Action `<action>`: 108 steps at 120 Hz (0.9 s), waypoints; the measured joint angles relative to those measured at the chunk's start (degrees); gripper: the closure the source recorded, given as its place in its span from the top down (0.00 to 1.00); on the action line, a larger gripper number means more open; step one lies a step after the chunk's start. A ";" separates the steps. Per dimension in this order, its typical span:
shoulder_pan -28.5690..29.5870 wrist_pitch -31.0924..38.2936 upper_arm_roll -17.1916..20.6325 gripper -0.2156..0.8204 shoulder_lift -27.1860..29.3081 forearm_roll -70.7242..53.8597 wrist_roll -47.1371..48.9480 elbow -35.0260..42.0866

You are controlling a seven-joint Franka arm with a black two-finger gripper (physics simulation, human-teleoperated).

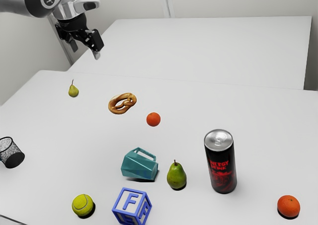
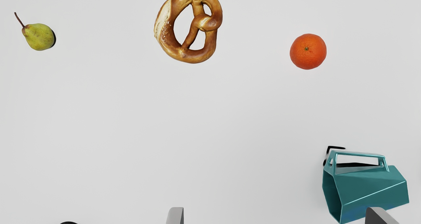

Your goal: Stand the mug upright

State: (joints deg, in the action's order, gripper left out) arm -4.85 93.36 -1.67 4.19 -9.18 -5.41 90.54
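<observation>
Both tips of my gripper [image 2: 277,214] stand apart, so the step seems to be approach: reaching nearer, to grasp the sideways-lying mug [image 1: 139,166].

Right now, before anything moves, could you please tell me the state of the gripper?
Gripper: open, fingers wide apart, holding nothing.

Pear [image 1: 176,177] between mug [image 1: 138,166] and can [image 1: 221,168]

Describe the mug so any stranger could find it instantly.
On the white table, find the black can. Toward the exterior view's left, just past the green pear, lies the mug. Its teal sides and open handle distinguish it from pear and block.
</observation>
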 joint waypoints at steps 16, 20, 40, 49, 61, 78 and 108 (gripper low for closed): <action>-0.06 0.10 -0.01 0.79 -0.04 0.32 0.09 0.29; -0.03 0.12 0.00 0.79 -0.02 0.36 0.11 0.43; 0.91 0.35 -0.21 0.79 0.24 0.35 0.19 2.05; 2.41 0.44 -0.25 0.79 0.13 2.25 0.20 2.86; 6.21 0.53 -0.27 0.79 0.01 10.25 0.24 7.06; 12.73 0.61 -0.26 0.79 -1.72 20.25 0.19 13.19; 19.09 0.52 -0.28 0.79 -6.97 31.70 -0.09 21.25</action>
State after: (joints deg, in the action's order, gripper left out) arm 14.24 93.88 -1.95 -2.78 22.52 -5.49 111.79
